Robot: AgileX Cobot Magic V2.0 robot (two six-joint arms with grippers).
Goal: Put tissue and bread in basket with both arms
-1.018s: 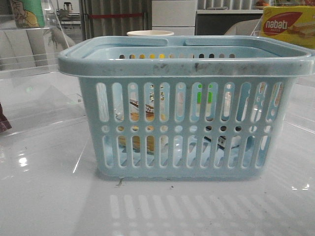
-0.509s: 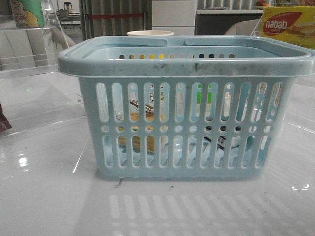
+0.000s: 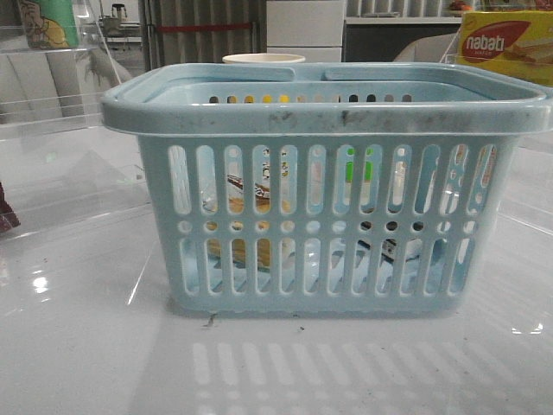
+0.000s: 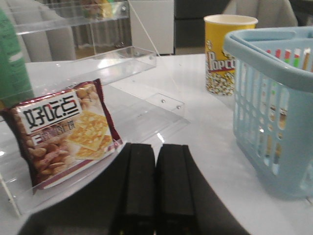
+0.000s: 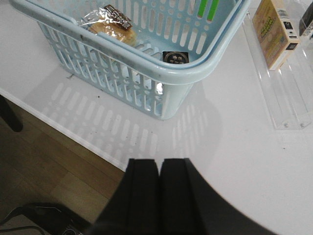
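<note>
- Basket (image 5: 146, 58) is holding the bread (image 5: 110, 24) and, beside it, the tissue (image 5: 175, 58).
- Left gripper (image 4: 155, 196) and right gripper (image 5: 159, 196) are both sitting fully closed, empty, outside the basket.

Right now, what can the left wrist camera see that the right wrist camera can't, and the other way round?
Only the left wrist view shows the yellow popcorn cup, the brown snack packet leaning in a clear tray, and the shut left gripper. Only the right wrist view looks down into the basket, showing the bread and a small dark-marked pack, probably the tissue, plus the shut right gripper and the table's edge. Both show the blue basket on the white table.
</note>
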